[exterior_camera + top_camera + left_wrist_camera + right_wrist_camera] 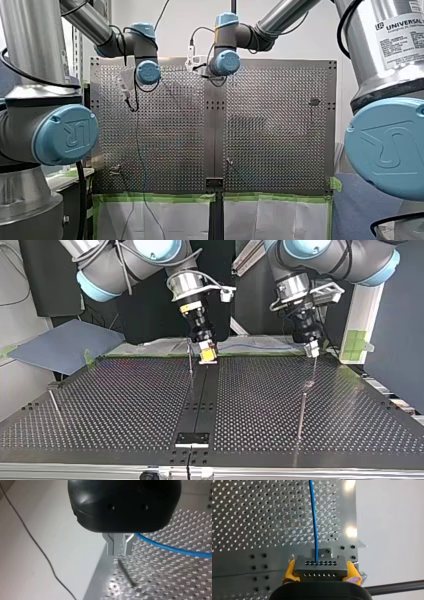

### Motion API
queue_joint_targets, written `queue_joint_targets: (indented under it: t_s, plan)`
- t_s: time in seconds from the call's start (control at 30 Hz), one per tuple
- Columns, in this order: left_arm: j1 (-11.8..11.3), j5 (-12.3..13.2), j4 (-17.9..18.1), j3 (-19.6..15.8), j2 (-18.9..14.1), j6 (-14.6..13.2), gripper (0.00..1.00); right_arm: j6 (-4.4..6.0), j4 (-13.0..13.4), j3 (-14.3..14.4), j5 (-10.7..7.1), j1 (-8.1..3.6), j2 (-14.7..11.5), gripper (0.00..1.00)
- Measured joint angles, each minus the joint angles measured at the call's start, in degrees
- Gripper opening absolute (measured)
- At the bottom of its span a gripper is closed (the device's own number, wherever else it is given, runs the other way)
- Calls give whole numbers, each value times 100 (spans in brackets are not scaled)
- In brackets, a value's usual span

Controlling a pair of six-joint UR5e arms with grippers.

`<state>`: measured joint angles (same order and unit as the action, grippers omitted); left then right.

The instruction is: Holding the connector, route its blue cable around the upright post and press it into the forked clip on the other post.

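My right gripper is shut with its yellow pads on the grey connector, a block with rows of holes. The blue cable leaves the connector and runs straight ahead over the perforated plate. In the top view my right gripper hangs at the table's far edge beside a thin upright post. My left gripper has its metal fingers shut on the blue cable, which trails off to one side. A thin dark post stands just under those fingers. In the top view my left gripper is at the far right.
Another slim post rises at the top view's right with a small fitting above it; whether it is forked I cannot tell. A further post stands at the left. A thin black wire lies off the table's edge.
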<state>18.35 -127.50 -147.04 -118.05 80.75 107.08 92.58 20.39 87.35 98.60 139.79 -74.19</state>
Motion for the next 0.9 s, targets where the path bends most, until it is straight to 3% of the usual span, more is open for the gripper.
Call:
queue_joint_targets:
  t_s: [0.23,0.37,0.6,0.77,0.87,0.9]
  plan:
    - [-193,34,-339,341,-55,-89,25,9,-266,-340,-145,-7,12,0]
    - [-304,106,-555,556,-38,-100,27,27,-388,-537,-183,-68,20,0]
    - [-559,421,-952,951,74,-49,27,77,-621,-898,-295,-223,57,0]
    - [-799,667,-1201,1204,202,96,30,73,-853,-1178,-365,-304,251,0]
    - [-984,852,-1386,1389,306,149,34,67,-911,-1331,-420,-324,394,0]
    - [-1058,925,-1463,1463,349,171,40,67,-914,-1380,-443,-327,440,0]
